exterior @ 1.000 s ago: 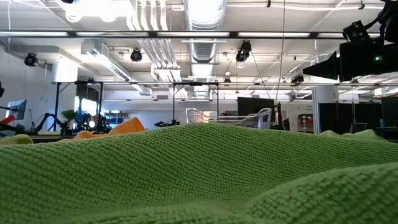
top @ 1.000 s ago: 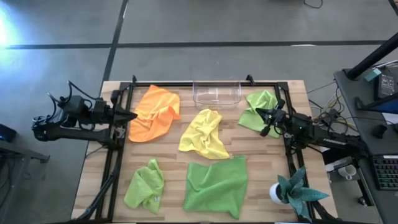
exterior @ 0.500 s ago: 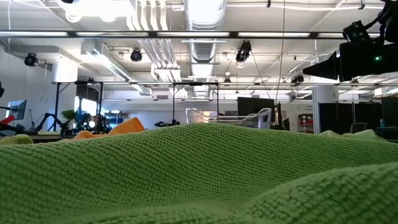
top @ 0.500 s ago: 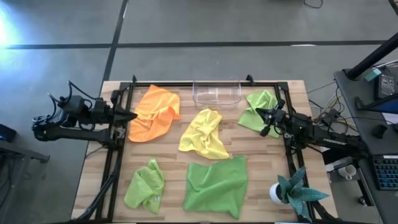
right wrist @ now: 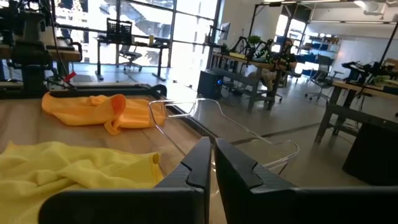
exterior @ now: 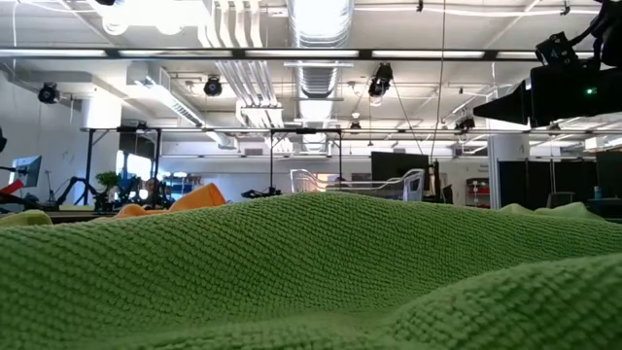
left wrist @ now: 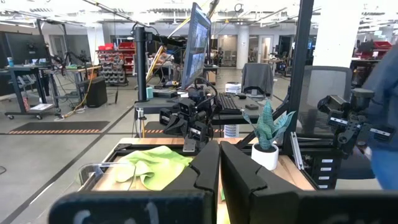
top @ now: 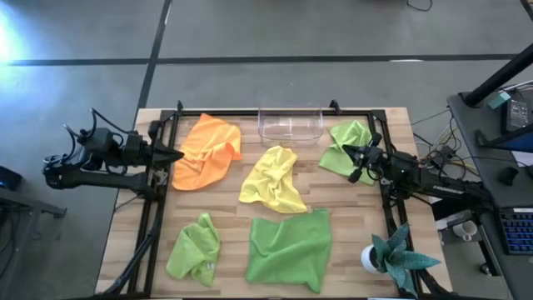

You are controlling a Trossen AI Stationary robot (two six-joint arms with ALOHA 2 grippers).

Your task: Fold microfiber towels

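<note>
Five towels lie crumpled on the wooden table: an orange one [top: 206,150] at the far left, a yellow one [top: 273,179] in the middle, and lime green ones at the far right [top: 344,147], near left [top: 194,248] and near middle [top: 290,248]. The near middle one fills the low view [exterior: 292,272]. My left gripper [top: 177,155] is shut and empty at the orange towel's left edge. My right gripper [top: 348,153] is shut and empty over the far right green towel. Both hang above the table; their shut fingers show in the left wrist view [left wrist: 219,163] and the right wrist view [right wrist: 211,163].
A clear plastic bin [top: 290,125] stands at the table's far edge, between the orange towel and the far right green towel. A teal spiky plant in a white pot [top: 390,258] stands at the near right corner. A black frame [top: 158,200] runs along the table's sides.
</note>
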